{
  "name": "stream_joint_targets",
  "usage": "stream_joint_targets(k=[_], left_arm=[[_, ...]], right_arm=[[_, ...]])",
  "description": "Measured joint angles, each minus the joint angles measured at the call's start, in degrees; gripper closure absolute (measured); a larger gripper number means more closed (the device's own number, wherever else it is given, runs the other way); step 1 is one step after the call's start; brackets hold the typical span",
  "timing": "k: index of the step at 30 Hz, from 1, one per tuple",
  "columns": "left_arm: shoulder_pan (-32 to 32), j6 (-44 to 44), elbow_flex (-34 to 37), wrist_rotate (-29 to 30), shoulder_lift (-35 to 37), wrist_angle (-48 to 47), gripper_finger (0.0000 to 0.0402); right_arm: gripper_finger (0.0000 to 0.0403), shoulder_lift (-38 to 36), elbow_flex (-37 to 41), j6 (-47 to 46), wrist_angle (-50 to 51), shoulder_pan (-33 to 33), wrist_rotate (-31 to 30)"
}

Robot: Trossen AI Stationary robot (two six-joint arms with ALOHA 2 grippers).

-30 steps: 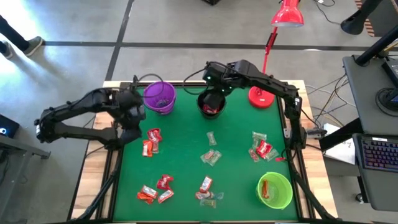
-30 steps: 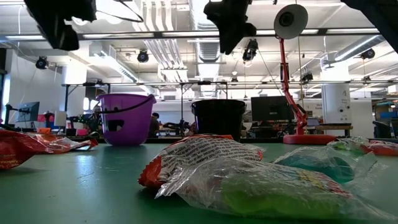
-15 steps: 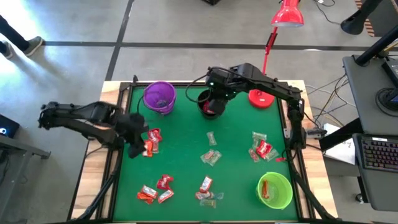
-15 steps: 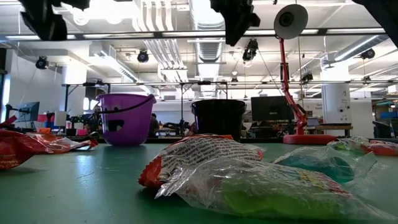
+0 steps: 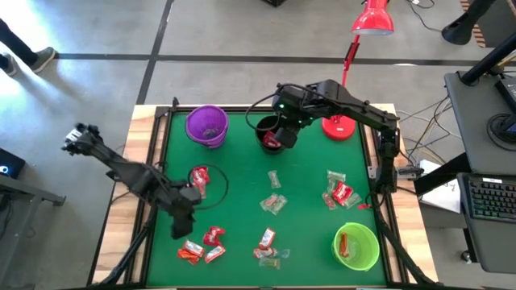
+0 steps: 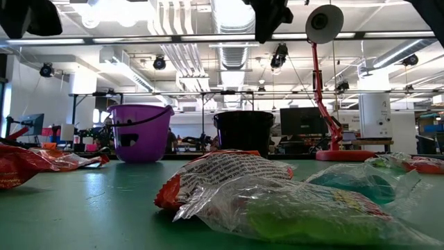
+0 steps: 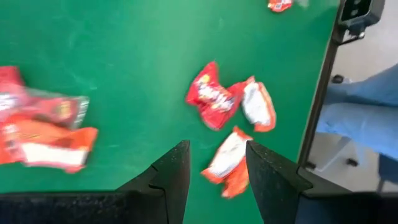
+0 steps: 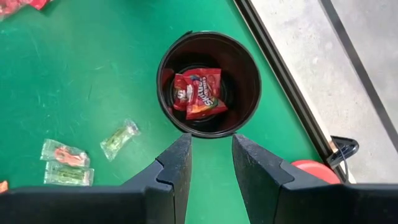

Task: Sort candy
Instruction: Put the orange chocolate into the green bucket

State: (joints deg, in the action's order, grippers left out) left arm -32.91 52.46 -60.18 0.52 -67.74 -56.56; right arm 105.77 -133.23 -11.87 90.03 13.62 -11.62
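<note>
Candy lies in small heaps on the green mat: red-wrapped pieces (image 5: pixel 197 181) at the left, more (image 5: pixel 203 244) near the front left, pale ones (image 5: pixel 274 201) in the middle and a mixed heap (image 5: pixel 339 193) at the right. My left gripper (image 5: pixel 184 221) hovers open between the two left heaps; in its wrist view red and orange pieces (image 7: pixel 230 102) lie on the mat just past its fingers. My right gripper (image 8: pixel 211 162) hangs open above the black cup (image 8: pixel 208 84), which holds a red candy (image 8: pixel 199 92).
A purple cup (image 5: pixel 207 126) stands at the far left and a green cup (image 5: pixel 355 246) with an orange piece in it at the near right. A red lamp base (image 5: pixel 339 126) stands beside the black cup. A person's leg (image 7: pixel 360 118) shows beyond the table edge.
My left gripper has swung from beside the purple cup toward the table's near edge, past the red heap, and has sunk a little. My right gripper has risen slightly over the black cup. The candy has stayed where it was.
</note>
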Motion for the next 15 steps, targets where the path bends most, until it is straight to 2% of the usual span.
stream_joint_targets(k=[3, 7, 15], left_arm=[[-1.52, 2.78, 0.00, -0.01, -2.80, 4.45, 0.0264], [-3.22, 7.35, 0.00, -0.01, -6.34, 8.81, 0.0264], [-5.43, 13.63, 0.00, 0.04, -14.84, 15.13, 0.0265]], right_arm=[[0.0293, -1.01, 0.04, 1.72, -0.03, 0.01, 0.68], [0.0293, -3.94, 0.04, 1.21, -0.02, 0.01, 5.57], [0.0294, -10.04, 0.04, -2.66, 0.01, -0.12, 5.79]])
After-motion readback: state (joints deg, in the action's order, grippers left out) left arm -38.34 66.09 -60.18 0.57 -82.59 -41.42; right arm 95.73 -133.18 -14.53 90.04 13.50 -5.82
